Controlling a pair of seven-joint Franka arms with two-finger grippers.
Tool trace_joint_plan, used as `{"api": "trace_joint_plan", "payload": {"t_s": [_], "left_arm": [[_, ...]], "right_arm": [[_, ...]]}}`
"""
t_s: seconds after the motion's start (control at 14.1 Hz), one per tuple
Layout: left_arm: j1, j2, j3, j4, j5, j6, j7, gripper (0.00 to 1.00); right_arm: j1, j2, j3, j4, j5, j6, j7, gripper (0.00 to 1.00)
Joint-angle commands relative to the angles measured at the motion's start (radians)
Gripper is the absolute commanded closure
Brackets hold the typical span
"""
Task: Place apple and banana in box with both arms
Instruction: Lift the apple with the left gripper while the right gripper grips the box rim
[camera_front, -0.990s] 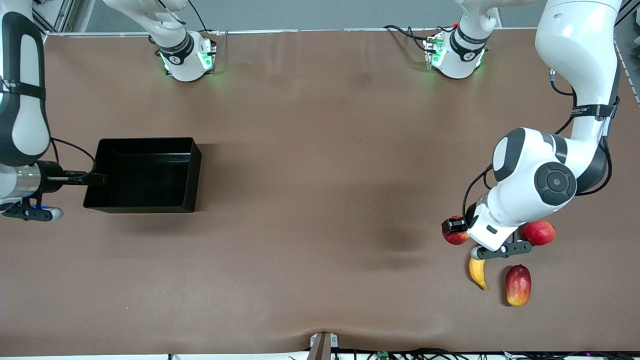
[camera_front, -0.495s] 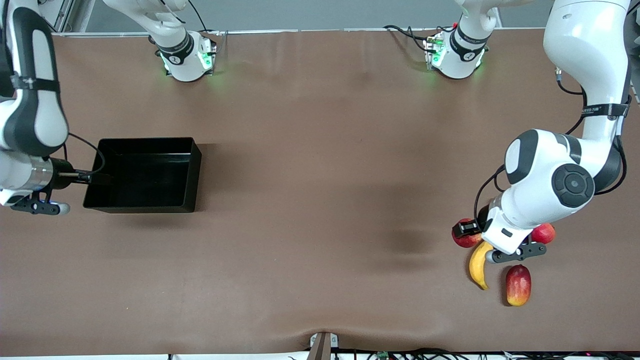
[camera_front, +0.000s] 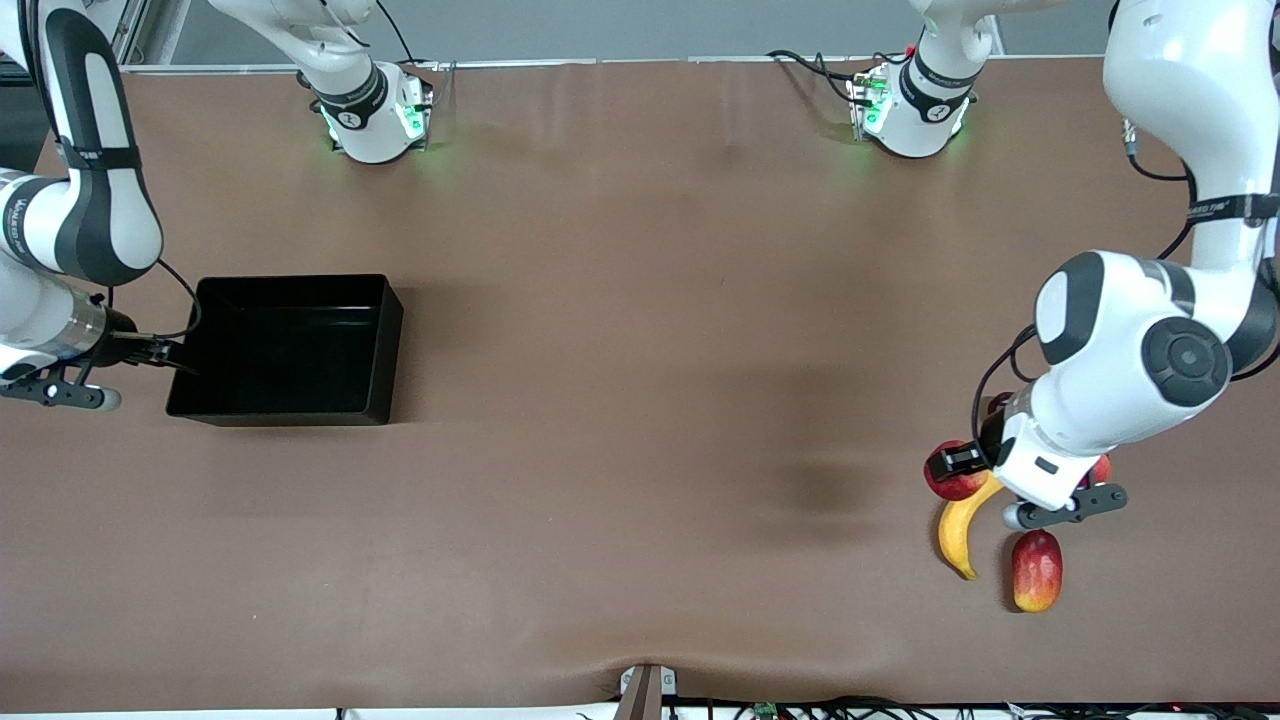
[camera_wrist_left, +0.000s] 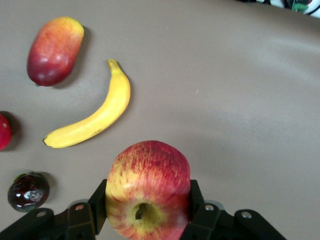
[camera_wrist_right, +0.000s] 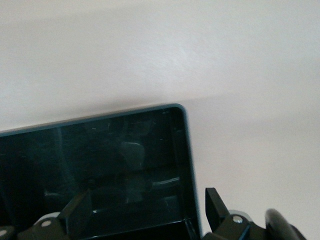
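Observation:
My left gripper (camera_front: 962, 468) is shut on the apple (camera_wrist_left: 149, 175), red with yellow streaks, stem dimple facing the camera. It holds the apple (camera_front: 953, 486) over the table beside the banana's (camera_front: 958, 530) end. The yellow banana (camera_wrist_left: 95, 120) lies curved on the table. The black box (camera_front: 290, 348) stands empty toward the right arm's end. My right gripper (camera_front: 170, 362) is open at the box's end wall. In the right wrist view its fingers (camera_wrist_right: 215, 205) stand apart about a corner of the box (camera_wrist_right: 180, 150), one over the inside and one outside.
A red-and-yellow mango-like fruit (camera_front: 1037, 570) lies beside the banana, nearer the front camera. A pinkish-red round fruit (camera_front: 1100, 468) is mostly hidden under the left arm. A small dark maroon fruit (camera_wrist_left: 28, 191) lies near it. The brown table (camera_front: 640, 350) stretches between box and fruits.
My left gripper has moved with the apple toward the left arm's end of the table, uncovering the banana's end. My right gripper has come down at the box's end wall; the box has stayed.

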Motion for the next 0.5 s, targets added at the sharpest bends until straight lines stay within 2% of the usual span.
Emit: {"api": "trace_joint_plan", "payload": {"t_s": [0.0,0.14,0.28,0.42], "left_arm": [[0.020,-0.050,-0.004,-0.021,-0.012,-0.011,-0.011,1.00],[0.020,-0.048,-0.004,-0.020,-0.014,-0.011,-0.016,1.00],[0.035,-0.051,-0.004,-0.021,-0.012,-0.034,-0.016,1.00],[0.038,-0.056,-0.001,-0.018,-0.011,-0.041,-0.010,1.00]], "right_arm": [[-0.066,-0.021,0.018,-0.057,-0.020,0.064,-0.098,0.00],[-0.074,-0.020,0.018,-0.087,-0.019,0.080,-0.112,0.00],[-0.103,-0.018,0.019,-0.170,-0.019,0.217,-0.112,0.00],[-0.123,-0.020,0.021,-0.197,-0.017,0.264,-0.155,0.00]]}}
